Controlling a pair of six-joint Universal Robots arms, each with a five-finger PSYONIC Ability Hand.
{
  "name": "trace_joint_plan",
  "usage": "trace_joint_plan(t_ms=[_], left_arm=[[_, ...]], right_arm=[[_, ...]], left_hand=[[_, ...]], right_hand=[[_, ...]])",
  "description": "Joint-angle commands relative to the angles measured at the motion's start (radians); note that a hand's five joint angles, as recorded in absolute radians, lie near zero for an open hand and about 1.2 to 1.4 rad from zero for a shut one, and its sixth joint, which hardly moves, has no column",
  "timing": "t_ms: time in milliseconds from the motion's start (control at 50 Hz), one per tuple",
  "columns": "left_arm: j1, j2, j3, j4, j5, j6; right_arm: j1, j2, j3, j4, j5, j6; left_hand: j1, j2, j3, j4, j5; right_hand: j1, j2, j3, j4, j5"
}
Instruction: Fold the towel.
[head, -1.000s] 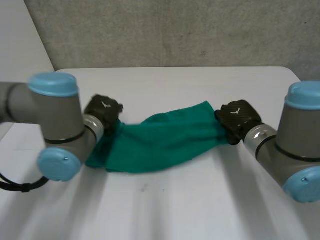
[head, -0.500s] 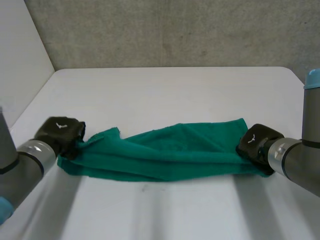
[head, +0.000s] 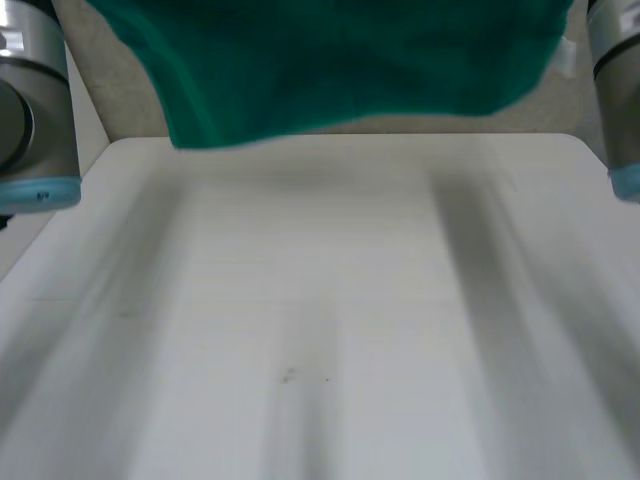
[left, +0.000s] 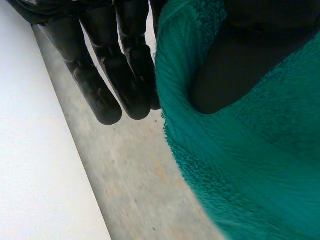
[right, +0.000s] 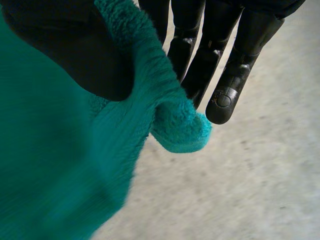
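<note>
Green terry towel (head: 350, 60), just hoisted off white table (head: 320, 300), hangs pinched by left hand (left: 115, 60) and right hand (right: 210, 50), fold still ahead.

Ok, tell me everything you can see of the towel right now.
The towel is teal-green terry cloth with a fuzzy pile. It hangs spread in the air between the left arm and the right arm, clear of the white table, its lower edge uneven and dipping lower toward the left arm. The left hand pinches one end between thumb and fingers; the right hand pinches the other, where a small corner curls out past the thumb.
</note>
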Motion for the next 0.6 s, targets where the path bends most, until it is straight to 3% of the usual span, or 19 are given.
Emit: trace_joint_plan(t_ms=[20,360,480,520,600], left_arm=[[0.021,-0.022,-0.215,-0.062,0.012,-0.058],[0.02,-0.101,-0.631,-0.101,0.014,-0.057],[0.038,0.003,-0.715,-0.251,0.014,-0.053],[0.066,0.056,-0.734,-0.361,0.014,-0.031],[0.09,0.13,-0.744,-0.556,0.018,0.066]], right_arm=[[0.0,0.03,0.149,0.16,-0.077,-0.016],[-0.026,0.162,0.487,0.285,-0.091,-0.02],[-0.048,0.125,0.542,0.374,-0.091,-0.083],[-0.054,0.081,0.557,0.424,-0.091,-0.141],[-0.121,-0.024,0.632,0.613,-0.089,-0.383]], left_hand=[[0.271,0.2,0.205,0.201,0.257],[0.271,0.2,0.205,0.201,0.257],[0.271,0.2,0.205,0.201,0.257],[0.271,0.2,0.205,0.201,0.257],[0.271,0.2,0.205,0.201,0.257]], right_hand=[[0.426,0.22,0.22,0.208,0.23],[0.426,0.22,0.22,0.208,0.23],[0.426,0.22,0.22,0.208,0.23],[0.426,0.22,0.22,0.208,0.23],[0.426,0.22,0.22,0.208,0.23]])
